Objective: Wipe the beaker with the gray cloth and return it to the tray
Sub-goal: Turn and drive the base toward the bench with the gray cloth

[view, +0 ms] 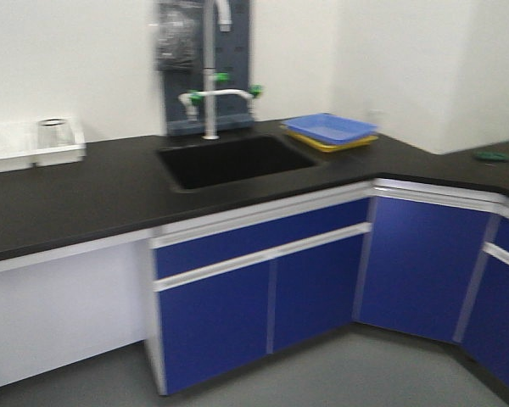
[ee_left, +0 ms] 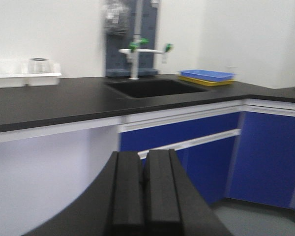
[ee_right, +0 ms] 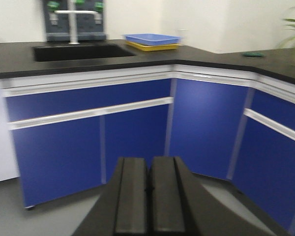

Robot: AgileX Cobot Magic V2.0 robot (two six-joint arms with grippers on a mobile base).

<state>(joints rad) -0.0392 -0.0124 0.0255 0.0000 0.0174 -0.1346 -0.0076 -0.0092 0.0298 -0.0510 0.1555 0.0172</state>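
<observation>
The left tool (ee_left: 143, 164) and right tool (ee_right: 149, 167) are pressed shut, empty, well apart from the counter (view: 85, 191); the beaker (view: 55, 132) seems to sit far left in a white bin (view: 17, 158), so approaching it likely comes next

This was a laboratory. Ahead of the left gripper (ee_left: 144, 158) and higher than it ran a black worktop (ee_left: 64, 103) on blue cabinets (ee_left: 187, 142) with white rail handles, and it turned a corner off to the far right of the right gripper (ee_right: 148, 161). Set into the worktop ahead was a black sink (ee_left: 155, 88). Behind the sink stood a tall white lab tap (ee_left: 135, 54) with green valve knobs (ee_left: 138, 43), against a grey pegboard rack (ee_left: 150, 29) on the wall. Beyond the sink to the right a blue tray (ee_left: 206, 74) lay stacked on a yellow tray (ee_left: 196, 80); far to the left a clear glass vessel (ee_left: 38, 65) stood in a white bin (ee_left: 24, 79)
</observation>
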